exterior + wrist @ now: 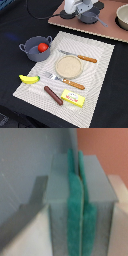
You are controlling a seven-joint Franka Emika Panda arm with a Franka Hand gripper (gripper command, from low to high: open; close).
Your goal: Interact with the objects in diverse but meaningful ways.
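We see the red toy tomato (43, 47) sitting inside the grey two-handled pot (34, 48), which stands at the edge of a pale striped placemat (102, 65) toward the exterior view's left. At the mat's centre lies a round beige plate (68, 66), w/ an orange-handled knife (80, 56) just beside it on the far side and an orange-handled fork (64, 80) just beside it on the near side. The yellow toy banana (29, 79) rests at the mat's edge, exterior view's left, below the pot. The brown toy sausage (53, 95) lies near the fork, and the yellow rectangular packet (73, 98) lies just to its right in that view. The mat covers part of a black bench (12, 30).

Well apart from all this, at the top of the exterior view, the grey long-handled saucepan (91, 17) sits on a reddish-brown board (107, 27), w/ the white robot arm (76, 6) close to it. A pale bowl (122, 16) shows at the exterior view's right edge.

In the wrist view the jaws (79, 213) are together, green pads (74, 203) pressed face to face, the saucepan's thin wall between them.
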